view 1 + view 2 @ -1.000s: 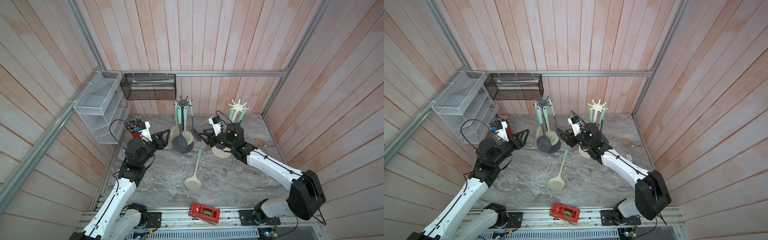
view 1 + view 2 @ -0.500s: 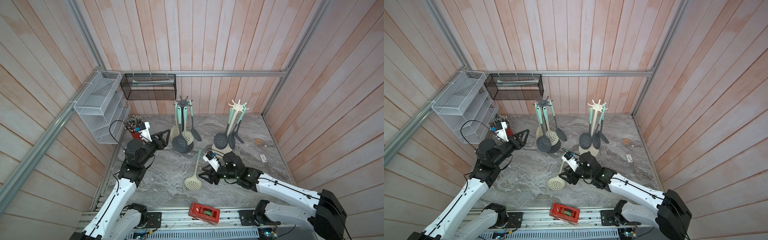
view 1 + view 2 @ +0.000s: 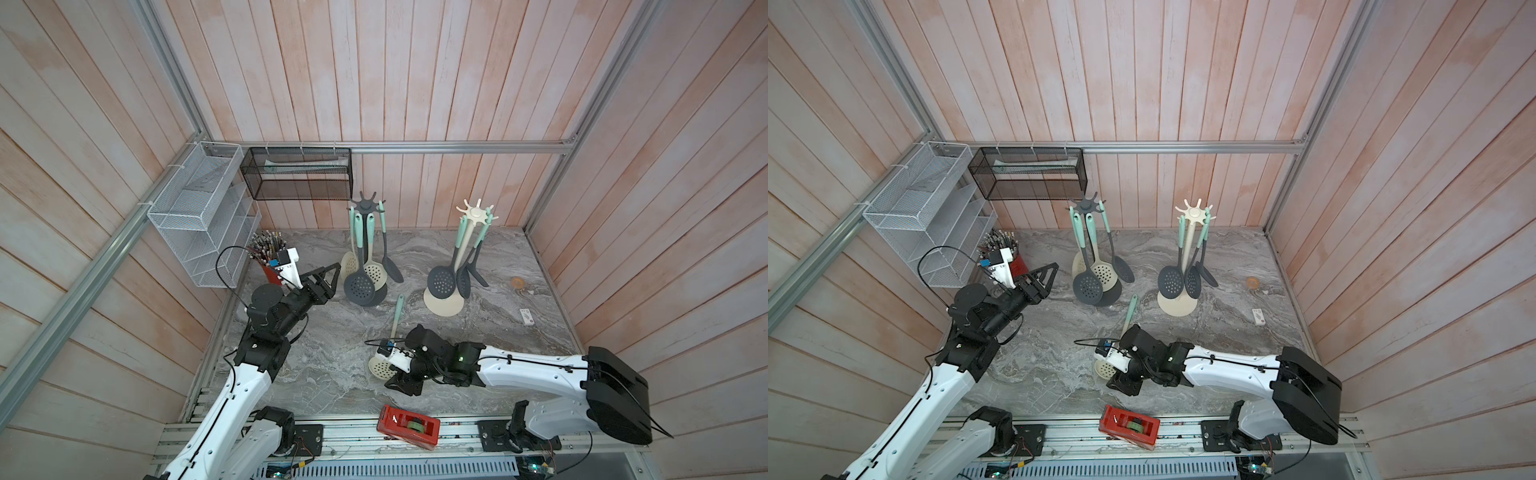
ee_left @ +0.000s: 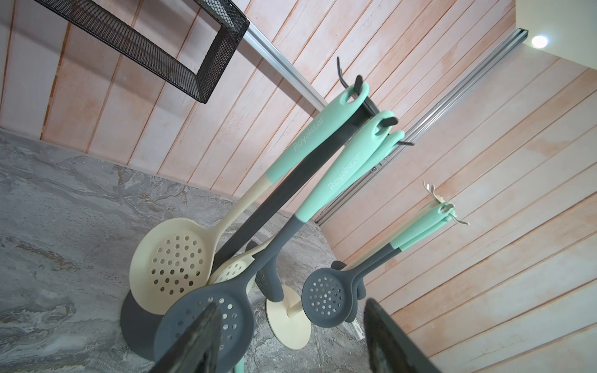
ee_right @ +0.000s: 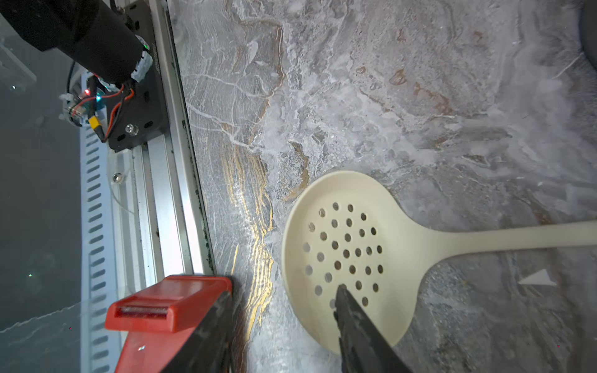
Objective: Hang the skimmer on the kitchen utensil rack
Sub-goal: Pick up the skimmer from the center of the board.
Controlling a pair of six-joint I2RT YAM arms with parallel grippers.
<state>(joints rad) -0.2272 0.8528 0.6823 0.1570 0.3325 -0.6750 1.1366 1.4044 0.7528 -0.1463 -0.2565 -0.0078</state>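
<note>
Item 1: black left gripper (image 3: 330, 277), 2 fingers (image 4: 200, 339) spread and empty, held above the grey marbled surface (image 3: 328, 374) and aimed at the rack just beside it, probably ready to steady it. Item 2: dark grey utensil rack (image 3: 365, 206), upright, with radial hooks; mint-handled utensils (image 3: 360, 286) hang by their handle loops, so their heads dangle near the base. Item 3: cream perforated skimmer (image 3: 397, 313) with a mint handle, the task's piece, flat on the surface in front of the gap between the 2 racks, bowl towards the front rail, not yet hung. Item 4: black right gripper (image 3: 403, 382), low over that bowl, fingers (image 5: 361, 332) spread, 1 above the holes and 1 beyond the rim, pinching nothing; seemingly lining up a pickup. Item 5: cream utensil rack (image 3: 476, 212), upright, some hooks bare, so a likely destination.
</note>
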